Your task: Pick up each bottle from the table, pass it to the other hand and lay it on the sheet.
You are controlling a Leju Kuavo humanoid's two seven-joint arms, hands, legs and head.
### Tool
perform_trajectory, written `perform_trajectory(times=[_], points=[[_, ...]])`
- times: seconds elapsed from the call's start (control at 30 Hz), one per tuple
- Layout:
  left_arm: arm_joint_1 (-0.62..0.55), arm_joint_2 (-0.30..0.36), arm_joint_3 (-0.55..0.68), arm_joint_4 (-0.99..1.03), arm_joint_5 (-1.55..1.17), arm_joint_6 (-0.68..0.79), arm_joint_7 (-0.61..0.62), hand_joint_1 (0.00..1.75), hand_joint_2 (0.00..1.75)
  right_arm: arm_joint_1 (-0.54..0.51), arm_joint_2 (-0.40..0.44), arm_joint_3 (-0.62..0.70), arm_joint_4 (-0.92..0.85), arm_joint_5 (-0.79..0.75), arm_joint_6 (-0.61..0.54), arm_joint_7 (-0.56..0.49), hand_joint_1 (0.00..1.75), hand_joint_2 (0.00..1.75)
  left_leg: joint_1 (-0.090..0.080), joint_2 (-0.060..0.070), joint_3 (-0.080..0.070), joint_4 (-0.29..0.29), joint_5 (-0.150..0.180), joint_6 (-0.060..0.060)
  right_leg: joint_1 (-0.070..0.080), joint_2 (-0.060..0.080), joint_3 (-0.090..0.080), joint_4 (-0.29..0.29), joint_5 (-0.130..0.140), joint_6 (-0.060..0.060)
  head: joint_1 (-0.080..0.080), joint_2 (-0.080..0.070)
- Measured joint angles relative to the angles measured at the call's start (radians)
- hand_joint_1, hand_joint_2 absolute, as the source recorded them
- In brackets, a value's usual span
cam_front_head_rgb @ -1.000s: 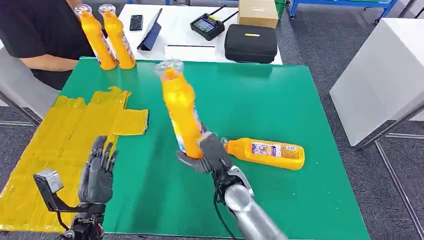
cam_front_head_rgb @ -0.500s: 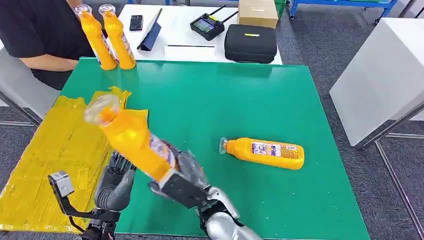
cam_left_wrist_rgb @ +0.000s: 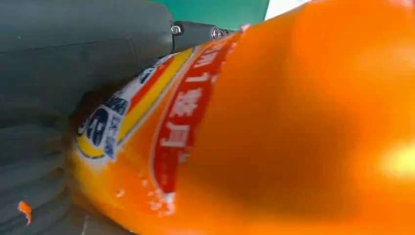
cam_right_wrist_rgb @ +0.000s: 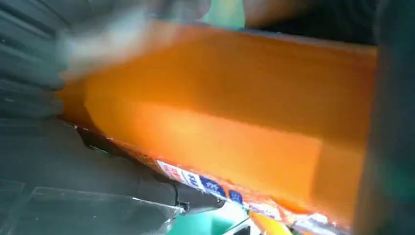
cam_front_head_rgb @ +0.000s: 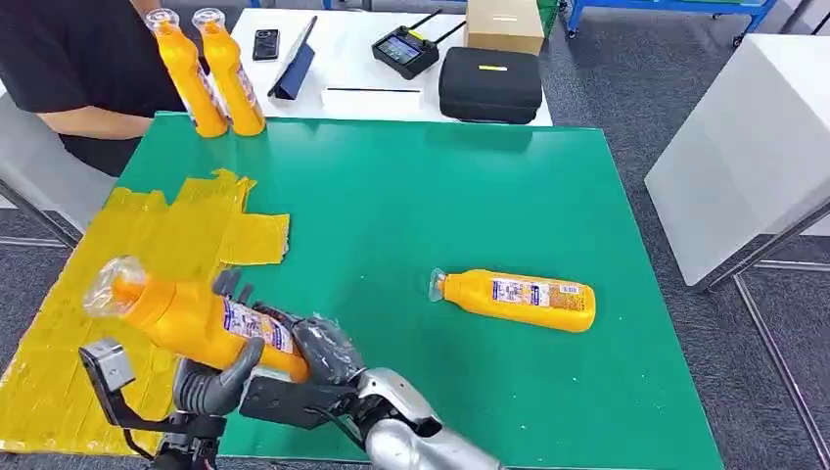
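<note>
The right hand (cam_front_head_rgb: 318,352) is gripping the base end of an orange bottle (cam_front_head_rgb: 191,318), which is lying nearly level in the air with its clear cap pointing out over the yellow sheet (cam_front_head_rgb: 117,274) on the green table (cam_front_head_rgb: 440,206). The left hand (cam_front_head_rgb: 220,377) is lying under the bottle's labelled middle with its fingers (cam_front_head_rgb: 235,289) curling up around the far side, so both hands are holding the bottle together. A second bottle (cam_front_head_rgb: 516,300) is lying on its side on the table, well apart from the hands, and two more bottles (cam_front_head_rgb: 207,70) are standing upright at the far left corner near a person (cam_front_head_rgb: 78,59).
</note>
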Motion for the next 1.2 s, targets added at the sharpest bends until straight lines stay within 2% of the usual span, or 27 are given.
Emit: perform_trajectory(times=[0.03,0.07,0.1,0.33,0.73,0.77,0.8,0.9,0.93,1.07,1.13,1.17,1.2], points=[[0.005,0.000,0.006,0.000,0.002,0.000,0.000,0.00,1.75,-0.007,0.003,0.010,0.016,0.000,0.001,-0.005,1.75,1.75,0.000,0.000,0.000,0.000,0.000,0.000,0.000,0.000,0.000,0.000,0.000,0.000,0.000,0.000],[0.011,0.000,0.009,0.000,0.002,0.000,0.000,1.03,1.75,-0.013,0.008,0.017,0.031,0.000,0.002,-0.010,1.75,1.75,0.000,0.000,0.000,0.000,0.000,0.000,0.000,0.000,0.000,0.000,0.000,0.000,0.000,0.000],[0.016,0.000,0.013,0.000,0.004,0.002,0.000,1.75,1.75,-0.019,0.012,0.025,0.048,0.000,0.003,-0.015,1.75,1.75,0.000,0.000,0.000,0.000,0.000,0.000,0.000,0.000,-0.001,0.000,0.000,0.000,0.000,0.000],[0.052,0.000,0.027,0.000,0.002,0.026,-0.027,1.75,1.75,-0.050,0.028,0.068,0.118,-0.006,0.004,-0.031,1.75,1.75,0.000,0.001,0.000,0.000,-0.001,-0.001,0.000,0.001,-0.011,0.000,-0.001,-0.001,0.000,0.000],[0.083,-0.013,0.044,-0.027,-0.005,0.055,-0.042,1.75,1.75,-0.053,0.030,0.084,0.128,-0.018,0.002,-0.039,1.75,1.75,0.000,0.003,-0.001,0.000,-0.001,-0.001,0.000,0.003,-0.012,0.000,-0.001,-0.001,0.000,0.000],[0.085,-0.014,0.046,-0.029,-0.005,0.055,-0.042,1.75,1.75,-0.053,0.030,0.084,0.128,-0.018,0.002,-0.039,0.40,1.75,0.000,0.003,-0.001,0.000,-0.001,-0.001,0.000,0.003,-0.012,0.000,-0.001,-0.001,0.000,0.000],[0.088,-0.015,0.047,-0.032,-0.005,0.056,-0.043,1.75,1.75,-0.052,0.030,0.084,0.128,-0.018,0.001,-0.039,0.00,1.75,0.000,0.003,-0.001,0.000,-0.001,-0.001,0.000,0.003,-0.012,0.000,-0.001,-0.001,0.000,0.000],[0.093,-0.018,0.048,-0.038,-0.024,0.072,-0.057,1.75,1.75,-0.047,0.030,0.083,0.128,-0.020,-0.008,-0.038,0.00,1.75,0.000,0.002,-0.001,0.000,-0.001,-0.001,0.000,0.003,-0.012,0.000,-0.001,-0.001,0.000,0.000],[0.097,-0.018,0.047,-0.042,-0.038,0.079,-0.062,1.75,1.75,-0.045,0.029,0.081,0.128,-0.024,-0.011,-0.035,0.00,0.00,0.000,0.002,-0.001,0.000,-0.001,-0.001,0.000,0.003,-0.012,0.000,-0.001,-0.001,0.000,0.000],[0.099,-0.019,0.047,-0.045,-0.066,0.099,-0.066,1.75,1.75,-0.039,0.023,0.079,0.127,-0.027,-0.013,-0.033,0.00,0.00,0.000,0.002,-0.001,0.000,-0.001,-0.001,0.000,0.003,-0.012,0.000,-0.001,-0.001,0.000,0.000],[0.090,-0.020,0.049,-0.049,-0.153,0.163,-0.089,1.75,1.75,-0.025,0.017,0.076,0.117,-0.030,-0.028,-0.026,0.00,0.00,0.000,0.002,0.000,0.000,-0.001,-0.001,0.000,0.002,-0.011,0.000,-0.001,-0.001,0.000,0.000],[0.077,-0.022,0.057,-0.052,-0.274,0.244,-0.106,1.75,1.75,-0.010,0.003,0.067,0.108,-0.034,-0.043,-0.015,0.00,0.00,0.000,0.000,-0.001,0.000,-0.001,-0.001,0.000,0.001,-0.010,0.000,-0.001,-0.001,0.000,0.000],[0.067,-0.023,0.067,-0.051,-0.367,0.306,-0.105,1.75,1.75,0.007,-0.009,0.058,0.098,-0.033,-0.050,-0.009,0.00,0.00,0.000,-0.001,-0.001,0.000,-0.001,-0.001,0.000,0.000,-0.003,0.000,-0.001,-0.001,0.000,0.000]])
